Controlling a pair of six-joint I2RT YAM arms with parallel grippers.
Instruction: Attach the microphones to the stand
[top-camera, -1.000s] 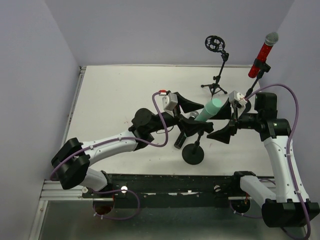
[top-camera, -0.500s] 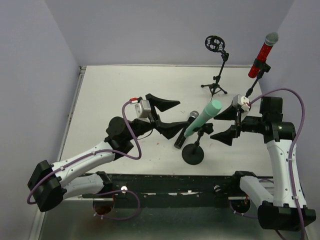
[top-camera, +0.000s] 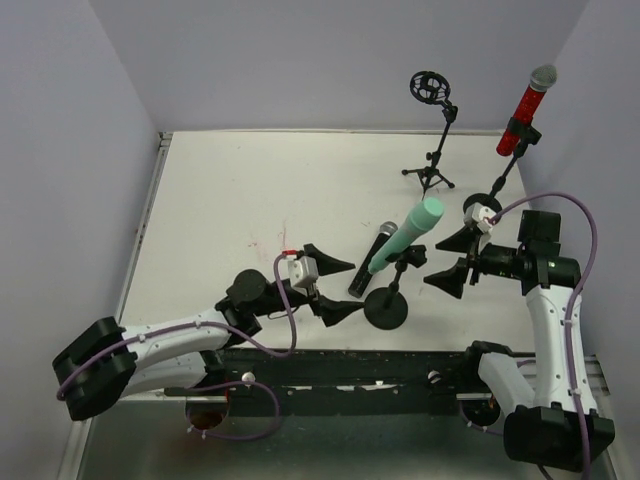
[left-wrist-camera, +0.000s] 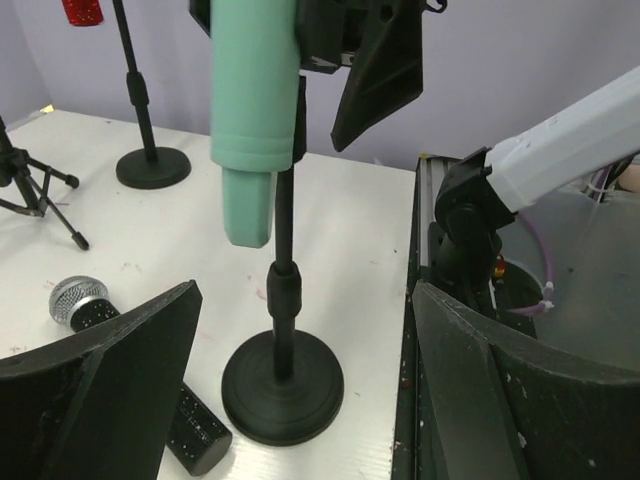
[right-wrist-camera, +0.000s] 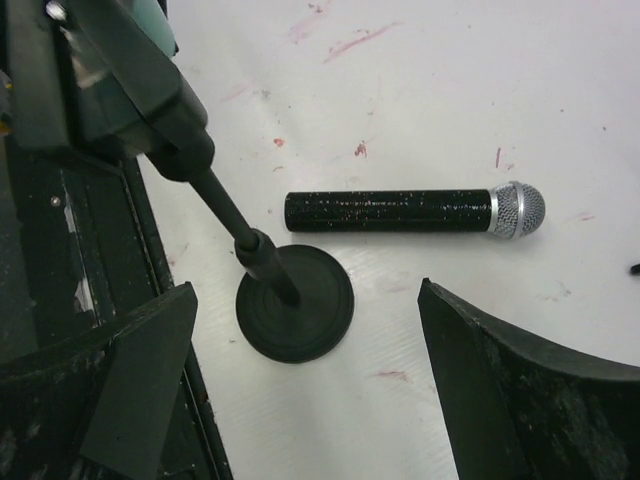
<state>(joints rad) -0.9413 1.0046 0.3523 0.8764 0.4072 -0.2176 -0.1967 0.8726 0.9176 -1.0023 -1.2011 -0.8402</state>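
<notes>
- The left gripper (top-camera: 358, 287) hangs well above the table (top-camera: 230, 190), fingers spread wide and holding nothing.
- The black microphone (top-camera: 372, 260) lies flat on the table, its tail well below this gripper's fingertips and its mesh head pointing away; it is the only one not mounted.
- Straight ahead of the left gripper, the mint-green microphone (top-camera: 405, 236) sits tilted in the clip of the round-base stand (top-camera: 386, 305).
- Well beyond both grippers, the tripod stand (top-camera: 432, 170) has an empty ring mount, probably the black microphone's place.
- The right gripper (top-camera: 434, 264), wide open and empty, faces the round-base stand from the other side.
- Behind it, the red microphone (top-camera: 527, 110) is clipped on its own stand.
- Next move, as I judge it: the left gripper closes around the post of the round-base stand.
</notes>
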